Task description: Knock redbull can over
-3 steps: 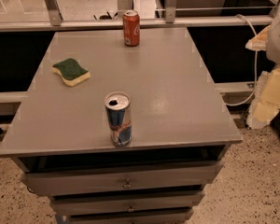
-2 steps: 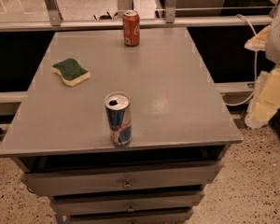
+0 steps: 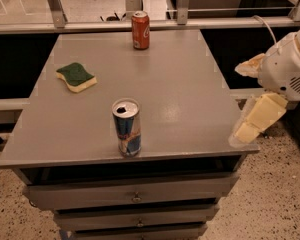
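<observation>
The redbull can (image 3: 126, 127) stands upright, long axis vertical, opened top up, near the front edge of the table (image 3: 180, 84) at lower centre. The hand (image 3: 255, 103) hangs at mid-right, beside the table's right edge, angled down-left, well apart from the can; it is fully open.

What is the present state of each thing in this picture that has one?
Tall slim blue-and-silver redbull can: upright, top opened, near the grey table's front edge.
Short orange-red soda can: upright, at the far edge.
Green-and-yellow sponge: lying flat, green side up.
Grey drawers under the tabletop: shut.
Cream pincer: by the table's right front corner, away from both cans.
</observation>
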You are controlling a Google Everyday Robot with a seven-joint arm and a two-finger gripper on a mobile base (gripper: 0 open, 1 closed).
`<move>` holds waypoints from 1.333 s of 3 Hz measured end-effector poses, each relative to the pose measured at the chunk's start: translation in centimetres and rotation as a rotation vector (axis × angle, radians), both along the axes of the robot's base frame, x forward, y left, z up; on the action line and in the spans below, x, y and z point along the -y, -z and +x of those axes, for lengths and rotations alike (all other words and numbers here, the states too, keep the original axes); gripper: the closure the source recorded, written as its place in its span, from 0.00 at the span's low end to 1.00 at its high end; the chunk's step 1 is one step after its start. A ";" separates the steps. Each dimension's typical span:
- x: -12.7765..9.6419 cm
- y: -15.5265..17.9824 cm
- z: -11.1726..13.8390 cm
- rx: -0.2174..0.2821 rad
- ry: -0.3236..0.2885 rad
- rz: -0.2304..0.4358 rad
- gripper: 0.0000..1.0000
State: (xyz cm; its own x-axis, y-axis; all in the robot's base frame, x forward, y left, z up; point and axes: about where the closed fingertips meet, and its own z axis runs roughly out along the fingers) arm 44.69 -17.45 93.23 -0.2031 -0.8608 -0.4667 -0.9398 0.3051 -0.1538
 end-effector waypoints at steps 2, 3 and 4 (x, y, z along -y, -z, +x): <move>-7.7 3.4 1.1 -0.006 -0.042 0.378 0.00; -11.9 3.9 1.0 0.014 -0.071 0.540 0.00; -15.5 4.1 0.4 0.022 -0.103 0.643 0.00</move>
